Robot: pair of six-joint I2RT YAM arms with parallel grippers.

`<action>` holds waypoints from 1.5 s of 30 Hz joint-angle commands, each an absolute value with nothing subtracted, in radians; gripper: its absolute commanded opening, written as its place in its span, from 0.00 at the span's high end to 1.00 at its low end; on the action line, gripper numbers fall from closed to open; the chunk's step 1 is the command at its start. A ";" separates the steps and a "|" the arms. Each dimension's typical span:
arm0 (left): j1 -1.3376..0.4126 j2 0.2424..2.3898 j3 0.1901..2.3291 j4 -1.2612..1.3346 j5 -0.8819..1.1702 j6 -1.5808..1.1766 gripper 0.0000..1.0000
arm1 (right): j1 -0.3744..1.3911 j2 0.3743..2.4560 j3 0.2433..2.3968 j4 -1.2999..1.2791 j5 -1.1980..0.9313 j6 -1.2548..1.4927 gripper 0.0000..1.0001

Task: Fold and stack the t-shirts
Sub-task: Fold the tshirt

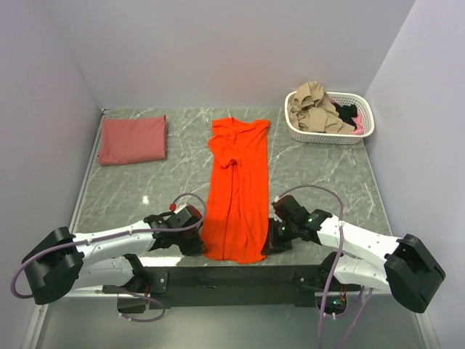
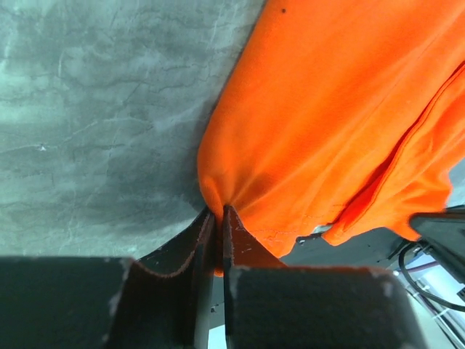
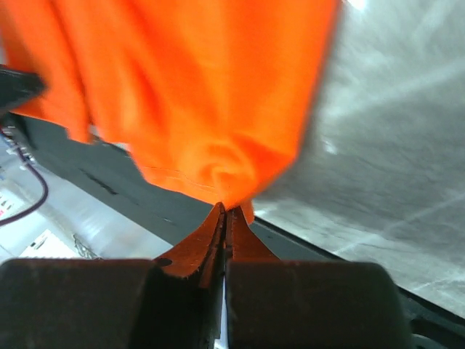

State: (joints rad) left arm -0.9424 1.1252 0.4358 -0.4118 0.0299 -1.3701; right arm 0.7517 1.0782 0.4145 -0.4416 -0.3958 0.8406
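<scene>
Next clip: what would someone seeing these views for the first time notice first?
The bright orange-red t-shirt dominates, stretched lengthwise down the middle of the marble table. The left gripper and right gripper each pinch one of its near corners, jaws shut on the cloth. Beyond it, a folded brick-red t-shirt lies at the far left and a white basket of crumpled clothes sits at the far right.

Grey marbled table [image 1: 320, 182] — orange-red t-shirt [image 1: 236, 196] lying long down the middle, near hem at the front edge. Folded brick-red t-shirt [image 1: 132, 139] far left. White slotted basket [image 1: 327, 136] far right corner.
</scene>
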 commanded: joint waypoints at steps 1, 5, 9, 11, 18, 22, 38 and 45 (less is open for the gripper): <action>-0.948 1.135 0.523 -0.448 0.003 -1.327 0.88 | 0.759 1.084 0.526 -0.434 -0.344 0.781 1.00; -0.936 1.193 0.623 -0.483 -0.095 -1.287 0.89 | 0.761 1.140 0.636 -0.489 -0.246 0.746 1.00; -0.869 1.249 0.707 -0.453 -0.117 -1.237 0.91 | 0.758 1.198 0.731 -0.514 -0.161 0.727 1.00; -0.829 1.288 0.748 -0.411 -0.117 -1.197 0.92 | 0.753 1.216 0.773 -0.509 -0.097 0.723 1.00; -0.663 1.439 0.943 -0.344 -0.106 -1.045 0.98 | 0.695 1.327 0.948 -0.477 0.060 0.716 1.00; -0.615 1.554 1.080 -0.341 -0.120 -0.973 0.98 | 0.628 1.382 1.011 -0.453 0.057 0.692 1.00; -0.506 1.830 1.331 -0.307 -0.068 -0.874 0.99 | 0.471 1.621 1.187 -0.374 0.041 0.641 1.00; -0.491 1.904 1.396 -0.296 -0.077 -0.842 0.97 | 0.445 1.698 1.229 -0.351 0.055 0.640 1.00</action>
